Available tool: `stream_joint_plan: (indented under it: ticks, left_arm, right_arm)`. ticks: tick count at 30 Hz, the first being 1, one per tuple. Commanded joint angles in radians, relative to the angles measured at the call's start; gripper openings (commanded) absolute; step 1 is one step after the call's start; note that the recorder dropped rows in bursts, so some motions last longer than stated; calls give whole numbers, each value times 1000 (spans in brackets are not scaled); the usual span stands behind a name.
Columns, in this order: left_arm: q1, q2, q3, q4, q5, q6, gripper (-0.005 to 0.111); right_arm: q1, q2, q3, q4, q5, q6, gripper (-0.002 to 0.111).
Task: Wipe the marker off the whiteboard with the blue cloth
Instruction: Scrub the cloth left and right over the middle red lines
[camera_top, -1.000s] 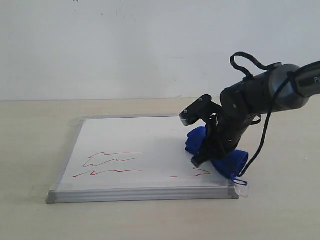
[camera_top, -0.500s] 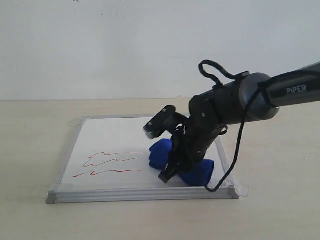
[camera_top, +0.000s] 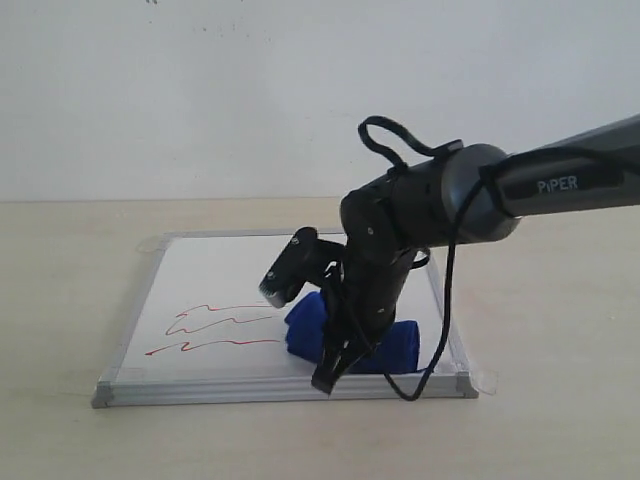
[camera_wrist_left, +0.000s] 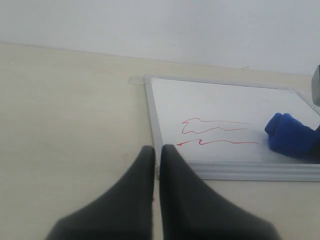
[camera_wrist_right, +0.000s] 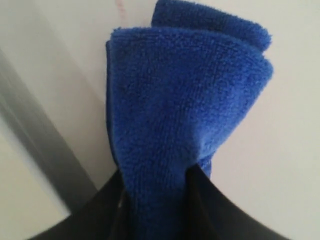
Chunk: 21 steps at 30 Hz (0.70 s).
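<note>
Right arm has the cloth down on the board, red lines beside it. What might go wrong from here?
The right gripper pinches just one fold of the blue cloth; dragging might pull it loose. Its tip is close to the front frame of the whiteboard and may catch. The dangling cable could snag the frame corner.

Dark grey arm (camera_top: 470, 195) carries white PiPER lettering (camera_top: 562, 184) and black cable (camera_top: 445, 300).
</note>
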<state>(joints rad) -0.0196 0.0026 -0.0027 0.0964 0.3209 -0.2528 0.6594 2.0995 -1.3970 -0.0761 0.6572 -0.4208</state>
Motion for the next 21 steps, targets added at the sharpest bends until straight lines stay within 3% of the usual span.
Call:
stream_joint_plan:
  ticks: [1, 10, 16, 21]
  left_arm:
    - [-2, -3, 3, 0, -7, -10, 4]
    - [-2, -3, 3, 0, -7, -10, 4]
    - [-2, -3, 3, 0, -7, -10, 4]
    - [-2, -3, 3, 0, -7, -10, 4]
  right_arm:
    - [5, 11, 20, 18, 95, 28, 0]
    - [-190, 38, 20, -228, 16, 427, 0]
    - [-137, 38, 20, -200, 124, 337, 0]
    - [-66, 38, 20, 109, 151, 74, 0]
